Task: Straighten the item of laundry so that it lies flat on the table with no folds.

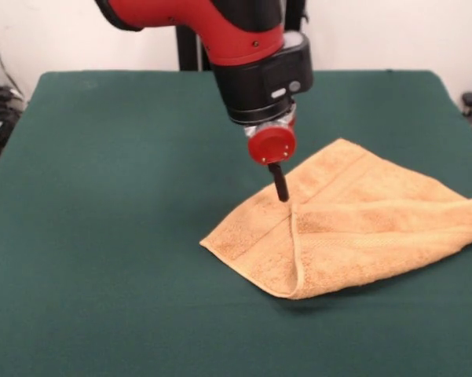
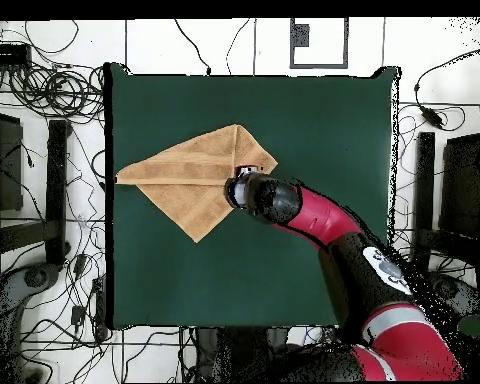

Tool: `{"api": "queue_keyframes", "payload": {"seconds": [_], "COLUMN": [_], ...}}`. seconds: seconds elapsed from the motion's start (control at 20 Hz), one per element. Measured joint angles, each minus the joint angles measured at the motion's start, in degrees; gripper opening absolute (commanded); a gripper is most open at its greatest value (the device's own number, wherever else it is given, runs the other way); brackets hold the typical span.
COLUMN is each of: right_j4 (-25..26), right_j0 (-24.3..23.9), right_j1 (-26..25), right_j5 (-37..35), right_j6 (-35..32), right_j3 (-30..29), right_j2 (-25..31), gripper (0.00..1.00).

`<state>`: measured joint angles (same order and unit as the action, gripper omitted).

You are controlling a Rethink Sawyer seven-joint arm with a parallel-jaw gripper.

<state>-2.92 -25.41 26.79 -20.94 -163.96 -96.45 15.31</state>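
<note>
The orange-tan towel point(image 1: 361, 228) lies on the dark green table point(image 1: 126, 196), right of the middle in the front view. It is folded over on itself, with a raised crease running from its centre to its near edge. Border bands show; no white label shows. My gripper point(image 1: 283, 196) points straight down with its thin black fingers together, their tips on the top end of that crease. In the overhead view the towel point(image 2: 189, 175) is a kite shape at the table's point(image 2: 314, 130) left side, and the gripper point(image 2: 242, 186) is over its right part, its tips hidden by the wrist.
One towel corner reaches close to the table's left edge point(image 2: 108, 180) in the overhead view. Cables and stands point(image 2: 54, 180) surround the table on the floor. The arm point(image 2: 324, 225) stretches across the table from the bottom right.
</note>
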Motion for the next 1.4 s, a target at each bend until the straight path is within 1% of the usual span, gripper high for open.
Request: {"api": "queue_keyframes", "payload": {"seconds": [0.5, 1.1, 1.4], "right_j4": [2.3, 7.5, 9.2], "right_j0": [-2.4, -5.1, -6.3], "right_j1": [-0.5, -6.8, -7.1], "right_j5": [2.1, 11.7, 12.1], "right_j6": [0.0, 0.0, 0.0], "right_j3": [0.0, -0.1, -0.4], "right_j2": [3.7, 7.4, 8.8], "gripper": [1.00, 1.00, 1.00]}}
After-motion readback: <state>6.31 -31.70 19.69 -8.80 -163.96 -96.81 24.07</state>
